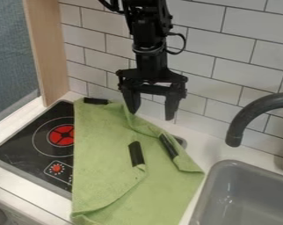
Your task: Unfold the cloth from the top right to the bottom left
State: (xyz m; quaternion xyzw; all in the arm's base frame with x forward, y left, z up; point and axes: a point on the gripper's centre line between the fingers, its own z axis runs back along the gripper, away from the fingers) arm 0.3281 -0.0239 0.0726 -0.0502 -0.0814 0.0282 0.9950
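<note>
Cloth point(106, 149) lies over the right part of the stove point(20, 143) and onto the counter point(211, 151), rumpled, with flaps turned in. Above its top edge hangs the gripper point(151, 115), fingers apart, with no cloth clamped between them. I judge the step in hand to be lining up for a grasp, with the unfolding yet to be done. The next move likely calls for going down to the folded layer at the upper right, near the slanting black strip point(168, 146), closing on that layer alone, then lifting it and drawing it over toward the lower left. Pinching two layers would drag the whole cloth instead. Whether the left-hand fingertip in view touches the raised fold beside it, I can't tell. How many layers lie under the flaps is hidden, and so is which one the middle strip point(136, 154) belongs to. The cloth's lower end is cut off by the view's bottom edge.
</note>
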